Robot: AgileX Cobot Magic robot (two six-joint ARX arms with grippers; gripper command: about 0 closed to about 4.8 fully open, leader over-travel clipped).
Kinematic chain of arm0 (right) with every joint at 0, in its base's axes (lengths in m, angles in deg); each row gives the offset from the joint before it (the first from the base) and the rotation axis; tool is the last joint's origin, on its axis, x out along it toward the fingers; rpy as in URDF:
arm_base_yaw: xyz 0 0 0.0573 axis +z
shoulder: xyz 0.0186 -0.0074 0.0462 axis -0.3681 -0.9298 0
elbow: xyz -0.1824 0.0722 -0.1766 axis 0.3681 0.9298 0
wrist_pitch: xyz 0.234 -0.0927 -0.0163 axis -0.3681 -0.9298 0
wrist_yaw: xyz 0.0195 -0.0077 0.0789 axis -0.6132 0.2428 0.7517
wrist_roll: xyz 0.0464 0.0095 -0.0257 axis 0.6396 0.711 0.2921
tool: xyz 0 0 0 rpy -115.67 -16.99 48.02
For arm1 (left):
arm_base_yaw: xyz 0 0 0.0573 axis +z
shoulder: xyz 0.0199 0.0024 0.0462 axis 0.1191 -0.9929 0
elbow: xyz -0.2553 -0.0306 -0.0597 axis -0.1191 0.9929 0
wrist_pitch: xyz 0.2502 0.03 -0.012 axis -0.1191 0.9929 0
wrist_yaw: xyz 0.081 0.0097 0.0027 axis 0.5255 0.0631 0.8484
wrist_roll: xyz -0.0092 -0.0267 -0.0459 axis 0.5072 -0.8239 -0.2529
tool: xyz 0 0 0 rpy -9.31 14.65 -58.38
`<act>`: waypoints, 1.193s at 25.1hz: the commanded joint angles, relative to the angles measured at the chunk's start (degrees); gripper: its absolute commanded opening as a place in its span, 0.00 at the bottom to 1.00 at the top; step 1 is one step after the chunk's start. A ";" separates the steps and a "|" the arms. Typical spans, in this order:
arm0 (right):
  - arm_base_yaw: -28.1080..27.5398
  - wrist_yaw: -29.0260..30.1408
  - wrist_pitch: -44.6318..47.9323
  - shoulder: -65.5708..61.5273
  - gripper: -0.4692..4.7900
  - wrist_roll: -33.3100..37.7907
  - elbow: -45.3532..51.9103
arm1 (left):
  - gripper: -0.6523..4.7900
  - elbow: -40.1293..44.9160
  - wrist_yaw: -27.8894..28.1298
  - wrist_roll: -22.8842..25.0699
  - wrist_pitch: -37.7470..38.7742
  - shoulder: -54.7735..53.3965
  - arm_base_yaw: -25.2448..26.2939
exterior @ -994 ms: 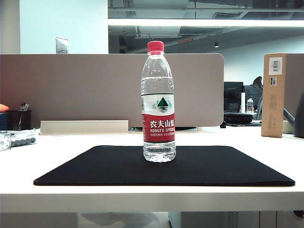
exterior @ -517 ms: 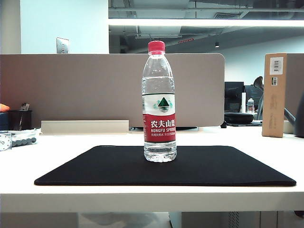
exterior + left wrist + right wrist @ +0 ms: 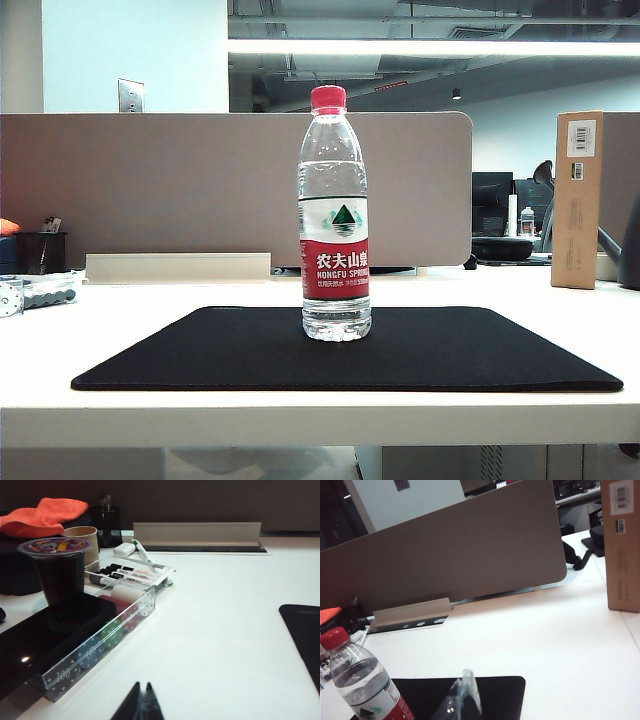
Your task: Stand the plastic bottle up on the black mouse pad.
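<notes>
Now, bottle: the plastic bottle (image 3: 334, 215) stands upright on the black mouse pad (image 3: 200, 355), red cap up, label facing the exterior camera, nothing touching it.
Bottle's place: toward the pad's far edge, about midway between the pad's left and right ends.
Mouse pad: lies flat on the white table (image 3: 130, 305), near the table's front edge.
Right gripper: the right gripper (image 3: 462, 695) is off the bottle, with its two clear fingertips pressed together and nothing between them; in the right wrist view it sits over the pad, the bottle (image 3: 362, 685) just beside it.
Left gripper: the left gripper (image 3: 141, 705) is well away from the bottle, over bare table beside the pad's left end (image 3: 305, 640); its dark fingertips meet at a point, closed and empty.
Beyond the pad: a grey partition (image 3: 200, 190) runs behind the bottle, and a cardboard box (image 3: 577, 200) stands upright on the table, to the right of the pad.
Left of the pad: a clear tray (image 3: 100, 645) holding markers and round chips, with a sealed cup (image 3: 57, 567) next to it.
</notes>
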 commanded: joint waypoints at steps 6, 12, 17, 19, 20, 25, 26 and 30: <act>-0.07 0.17 0.55 0.15 0.09 -0.17 -0.15 | 0.11 -0.26 -0.17 -0.17 -0.72 -0.04 0.07; -0.11 -2.21 -0.04 0.17 0.09 -9.25 -0.15 | 0.11 -0.26 -0.15 -0.17 -0.72 -0.04 0.07; 0.15 -7.76 -10.58 6.93 0.09 -21.90 1.27 | 0.11 -0.26 -0.17 -0.17 -0.70 -0.04 0.07; 0.15 -12.92 -12.00 10.80 0.09 -22.43 3.61 | 0.11 -0.26 -0.20 -0.17 -0.68 -0.04 0.07; 0.15 -14.91 -12.41 12.46 0.09 -22.40 4.74 | 0.11 -0.26 -0.20 -0.17 -0.68 -0.04 0.09; 0.74 -17.03 -11.61 16.85 0.09 -22.01 14.27 | 0.11 -0.26 -0.15 -0.17 -0.50 -0.04 0.26; 1.25 -17.27 -10.71 16.85 0.09 -21.99 15.61 | 0.11 -0.26 -0.15 -0.17 -0.48 -0.04 0.26; 4.68 -21.68 -11.98 16.85 0.09 -21.73 16.83 | 0.11 -0.26 -0.24 -0.17 -0.33 -0.04 0.28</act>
